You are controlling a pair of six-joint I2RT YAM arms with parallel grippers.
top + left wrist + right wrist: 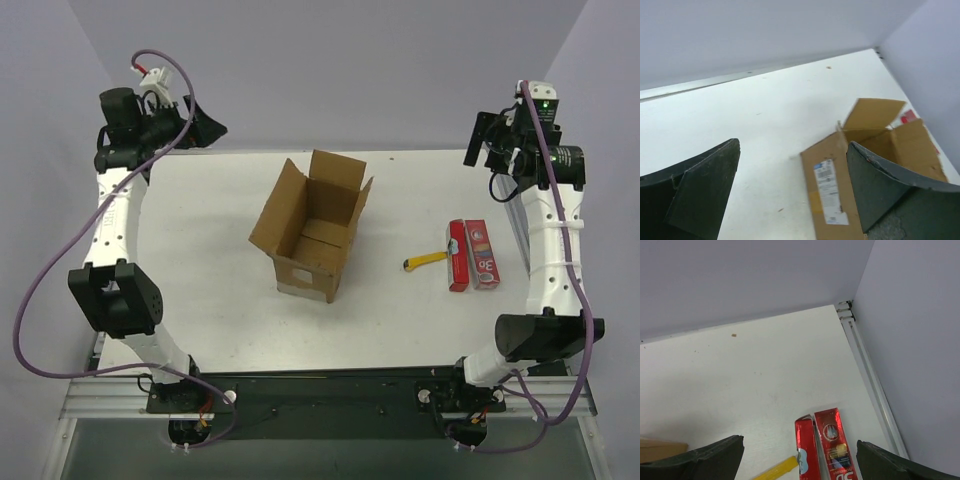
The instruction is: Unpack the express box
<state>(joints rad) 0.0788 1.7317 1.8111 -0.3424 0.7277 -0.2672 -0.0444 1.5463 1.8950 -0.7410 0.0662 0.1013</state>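
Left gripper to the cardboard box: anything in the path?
Nothing visible. Only bare white table lies between the open left gripper and the brown corrugated cardboard box. The small yellow utility knife and red product carton lie past it.

1. A brown corrugated cardboard express box (310, 235) stands mid-frame on the white table (200, 220).
2. A small yellow utility knife (427, 261) lies to its right, apart.
3. A slim red-and-white product carton (473, 254) lies just right of the knife.
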